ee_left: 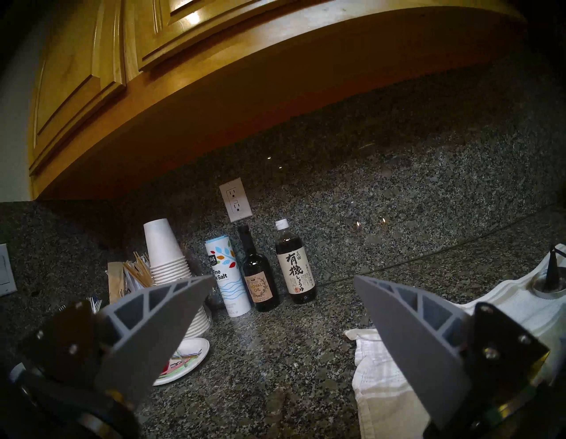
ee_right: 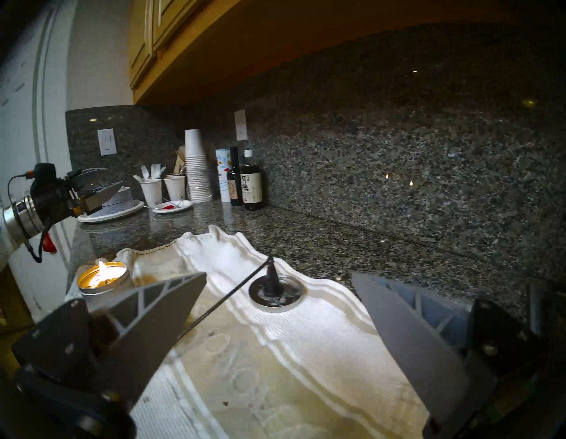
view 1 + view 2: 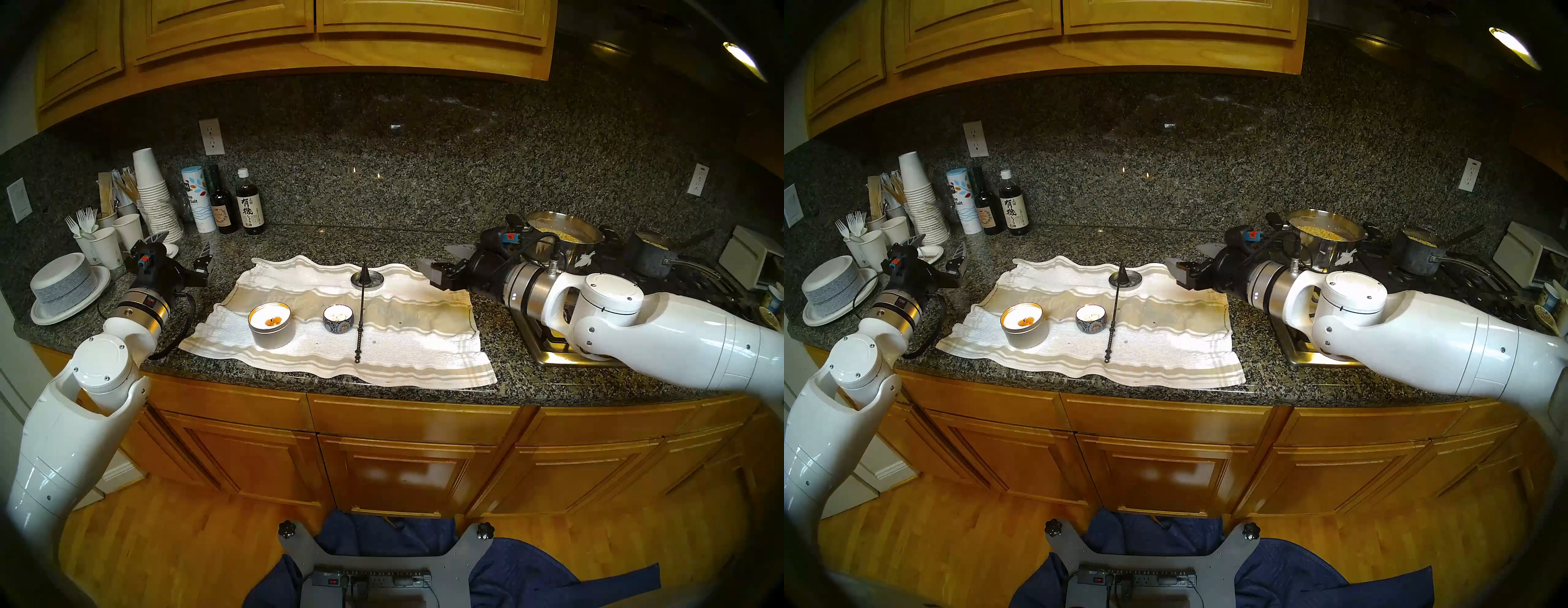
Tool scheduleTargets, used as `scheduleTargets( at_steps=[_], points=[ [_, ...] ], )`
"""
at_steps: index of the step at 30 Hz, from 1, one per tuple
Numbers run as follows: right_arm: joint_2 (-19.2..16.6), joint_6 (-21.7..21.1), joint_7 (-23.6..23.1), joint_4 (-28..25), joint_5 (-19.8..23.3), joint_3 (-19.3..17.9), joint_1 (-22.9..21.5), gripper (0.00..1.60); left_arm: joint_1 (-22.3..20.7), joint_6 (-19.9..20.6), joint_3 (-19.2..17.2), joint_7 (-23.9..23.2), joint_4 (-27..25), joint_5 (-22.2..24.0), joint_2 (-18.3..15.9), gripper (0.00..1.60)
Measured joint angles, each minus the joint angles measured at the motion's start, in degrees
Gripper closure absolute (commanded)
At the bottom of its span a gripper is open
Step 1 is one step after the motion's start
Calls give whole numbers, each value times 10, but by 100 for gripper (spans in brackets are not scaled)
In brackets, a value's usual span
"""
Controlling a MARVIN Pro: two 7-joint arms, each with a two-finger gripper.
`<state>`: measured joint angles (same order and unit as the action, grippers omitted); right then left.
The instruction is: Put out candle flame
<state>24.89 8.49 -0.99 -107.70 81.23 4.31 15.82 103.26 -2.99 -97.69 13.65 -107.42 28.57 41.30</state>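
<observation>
A large silver tin candle (image 3: 271, 325) burns on the left of a white towel (image 3: 407, 339); its flame shows in the right wrist view (image 2: 102, 277). A small blue patterned candle (image 3: 338, 319) stands just right of it, with a bright glow at its wick (image 3: 1087, 313). A black long-handled snuffer (image 3: 360, 314) lies on the towel, its cone resting on a round metal lid (image 3: 367, 279). My left gripper (image 3: 182, 246) is open and empty, left of the towel. My right gripper (image 3: 439, 257) is open and empty, over the towel's far right corner, apart from the snuffer (image 2: 272, 279).
Bottles (image 3: 250, 204), a salt canister (image 3: 198, 199), stacked paper cups (image 3: 155, 191) and paper plates (image 3: 63, 284) crowd the back left. A steel pot (image 3: 564, 237) and a dark saucepan (image 3: 653, 250) stand on the stove behind my right arm. The counter's front edge is near the towel.
</observation>
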Motion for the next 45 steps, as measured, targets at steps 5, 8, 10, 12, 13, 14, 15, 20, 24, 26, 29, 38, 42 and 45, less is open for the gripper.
scheduleTargets(
  at_steps=[5, 8, 10, 12, 13, 14, 15, 20, 24, 26, 29, 38, 42, 45],
  points=[
    [5, -17, 2, -18, 3, 2, -1, 0, 3, 1, -3, 4, -6, 1, 0, 0],
    [9, -27, 9, -25, 0, 4, -1, 0, 5, 2, -4, 5, -8, 1, -1, 0],
    [12, -34, 14, -28, -5, 6, -1, 0, 6, 2, -5, 6, -9, 2, -1, 0],
    [16, -39, 18, -30, -12, 8, -1, 0, 6, 3, -5, 6, -10, 2, -1, 0],
    [18, -42, 21, -31, -16, 9, -1, 0, 6, 3, -5, 7, -10, 2, -1, 0],
    [22, -45, 25, -32, -21, 10, -2, 0, 7, 3, -5, 7, -10, 2, -1, 0],
    [25, -48, 29, -33, -25, 11, -2, 0, 7, 3, -5, 7, -10, 3, -1, 0],
    [42, -59, 43, -34, -39, 15, -2, 0, 8, 4, -5, 8, -11, 3, -2, 0],
    [58, -63, 51, -29, -45, 19, -1, 0, 9, 4, -5, 9, -12, 4, -2, 0],
    [67, -63, 54, -22, -46, 20, 0, 2, 9, 4, -5, 9, -12, 5, -3, 0],
    [79, -62, 55, -9, -48, 22, 0, 9, 9, 4, -5, 10, -12, 6, -3, 0],
    [117, -62, 49, 41, -51, 29, 3, 10, 10, 4, -5, 11, -12, 7, -5, 0],
    [131, -61, 43, 59, -53, 32, 5, 0, 11, 4, -5, 11, -13, 8, -6, 0],
    [135, -60, 40, 61, -52, 32, 6, 0, 11, 4, -5, 12, -13, 8, -6, 0]
  ],
)
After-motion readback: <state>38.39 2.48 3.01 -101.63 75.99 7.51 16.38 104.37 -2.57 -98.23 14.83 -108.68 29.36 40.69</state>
